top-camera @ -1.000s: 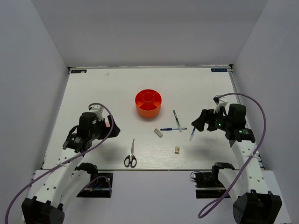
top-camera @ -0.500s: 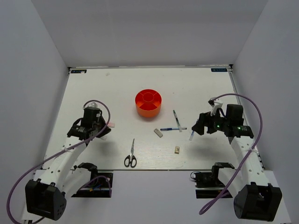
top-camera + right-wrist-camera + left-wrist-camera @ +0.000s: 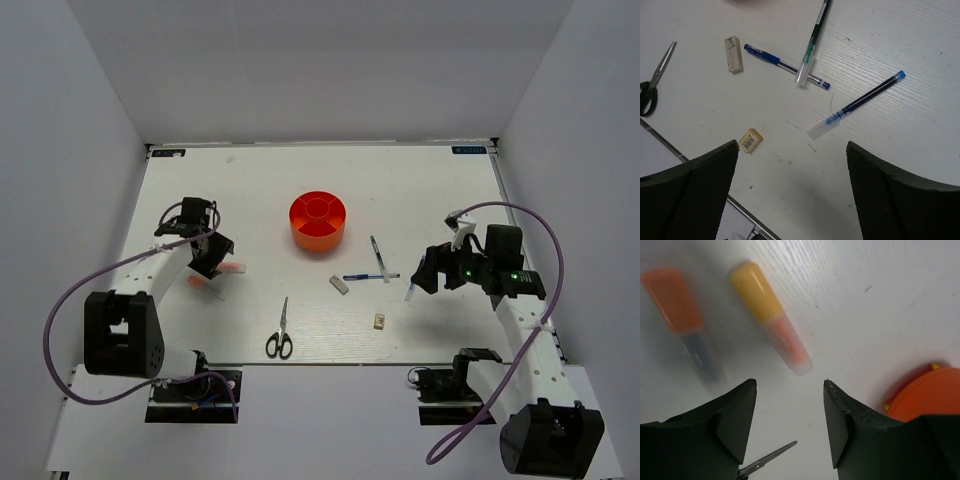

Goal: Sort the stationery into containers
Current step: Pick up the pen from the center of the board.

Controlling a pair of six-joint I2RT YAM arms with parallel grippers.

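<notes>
Right wrist, fingers (image 3: 695,195) apart, nearest pen (image 3: 860,102) beneath (table (image 3: 920,150) edge near)

desk (image 3: 420,190): plain white, faint wood grain, a few tiny dark specks up close
walls (image 3: 330,70): pale grey, boxing it in on three sides
far-left sticker (image 3: 168,153): small, dark
far-right sticker (image 3: 467,150): small, bluish

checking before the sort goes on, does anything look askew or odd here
Only one thing: the dark pen lies across the blue pen near one end, so the two touch in a cross. The third pen lies apart from them. Nothing looks spilled or damaged.
</notes>
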